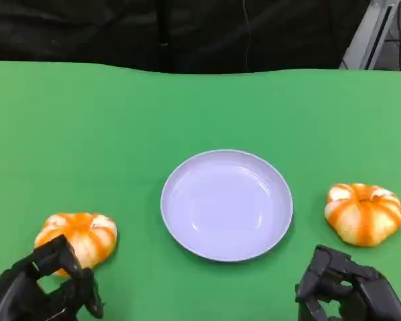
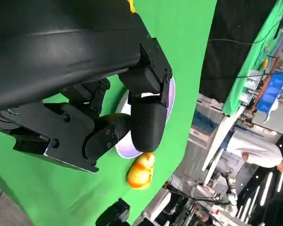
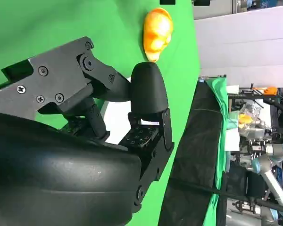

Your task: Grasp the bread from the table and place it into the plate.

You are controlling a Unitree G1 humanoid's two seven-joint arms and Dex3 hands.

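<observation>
- At the near left of the green surface (image 1: 120,114), I see one bread (image 1: 78,239), a pumpkin-shaped orange and white roll, lying flat just beside my left hand (image 1: 43,287); I judge this is the one to take, since the hand sits right behind it.
- A second bread (image 1: 363,212) of the same kind lies at the near right, well apart from the first, a little ahead of my right hand (image 1: 347,291).
- Between the two breads sits the plate (image 1: 226,204), pale lilac and with nothing on it, placed in the middle so that either hand can reach it, as I judge.
- My left hand holds nothing; its fingers are closed together, one fingertip close to the roll's near edge, though I cannot tell whether it touches.
- My right hand also holds nothing, with fingers bent and closed, raised over the surface's near edge.
- Neither bread is lifted, so the grasp is not yet made.
- I can read no brand, label or writing on the breads, the plate or the hands.
</observation>
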